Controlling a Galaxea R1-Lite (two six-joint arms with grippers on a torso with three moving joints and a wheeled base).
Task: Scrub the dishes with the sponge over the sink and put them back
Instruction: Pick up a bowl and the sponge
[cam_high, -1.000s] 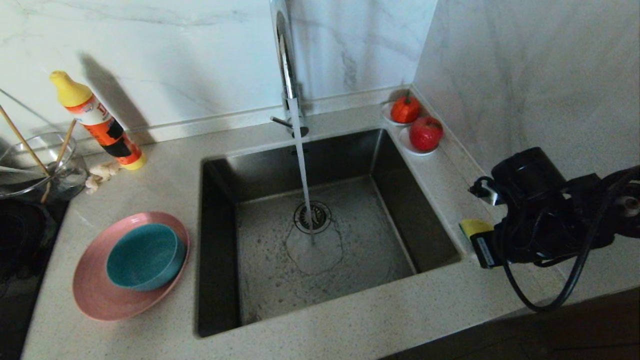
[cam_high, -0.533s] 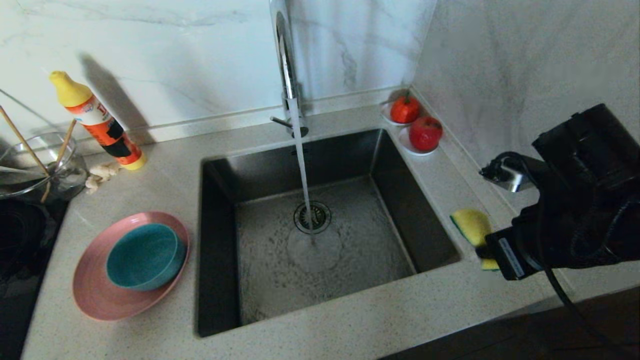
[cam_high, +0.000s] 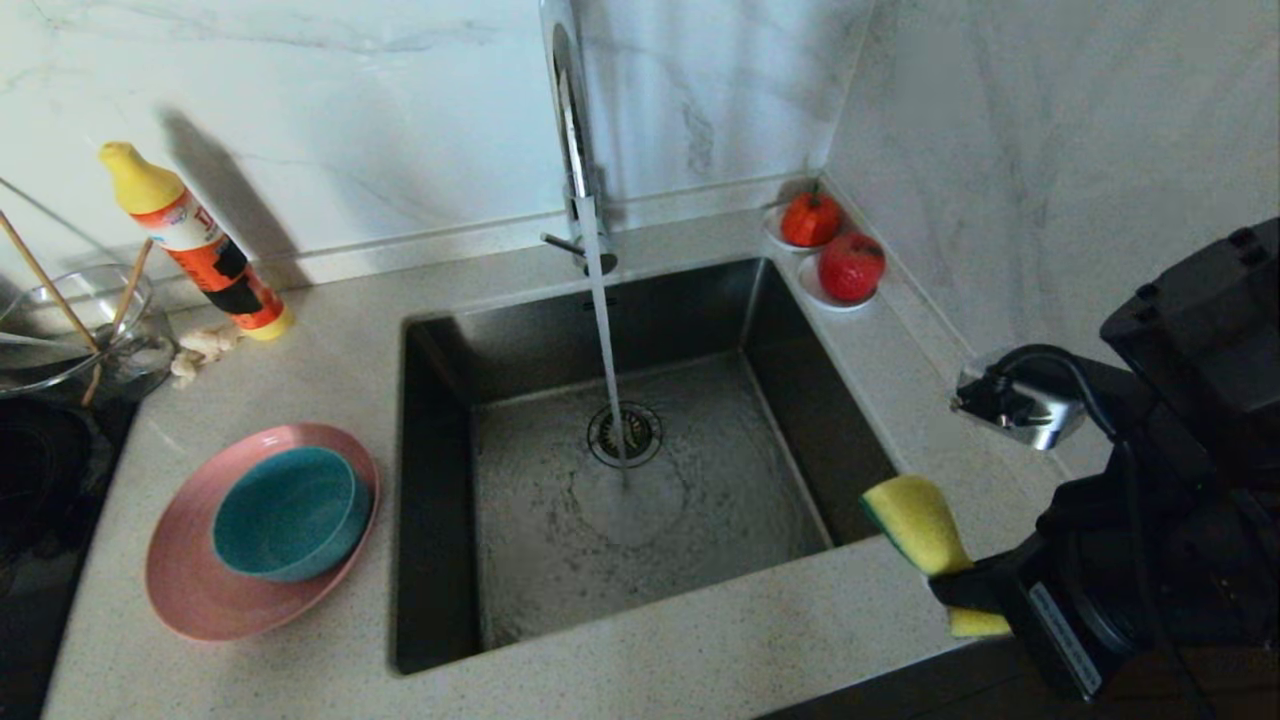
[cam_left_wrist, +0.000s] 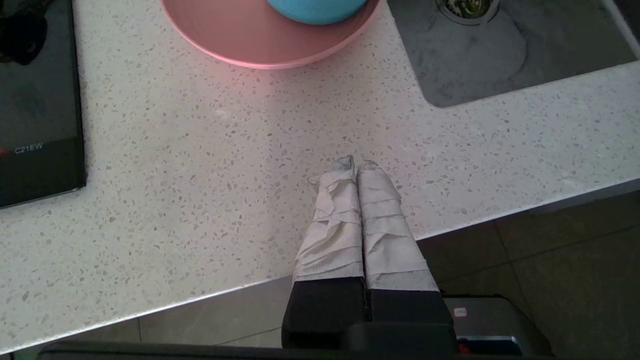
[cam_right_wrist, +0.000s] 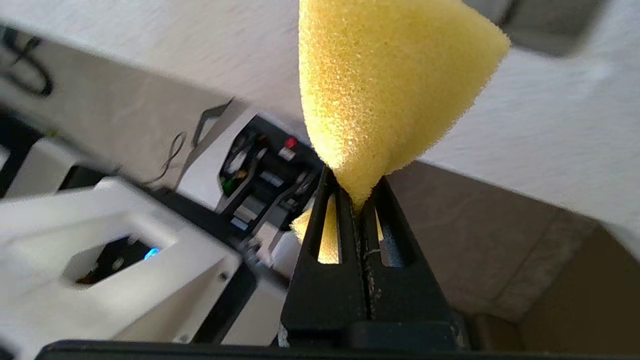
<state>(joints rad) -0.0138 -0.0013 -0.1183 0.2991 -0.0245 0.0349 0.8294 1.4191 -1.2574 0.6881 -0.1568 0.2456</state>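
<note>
One sponge (cam_high: 915, 523) is pinched in the right end effector (cam_high: 955, 590); one plate (cam_high: 195, 590), one bowl (cam_high: 290, 513), two chopsticks (cam_high: 45, 285) wait.

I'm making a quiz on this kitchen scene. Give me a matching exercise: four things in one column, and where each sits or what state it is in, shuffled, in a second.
Things:
1. teal bowl
2. yellow sponge
3. wooden chopsticks
4. tap

Places or states:
A. standing in the glass bowl
B. pinched in the right tool
C. running into the sink
D. resting on the pink plate

Pairs: 1-D, 2-B, 3-A, 4-C
</note>
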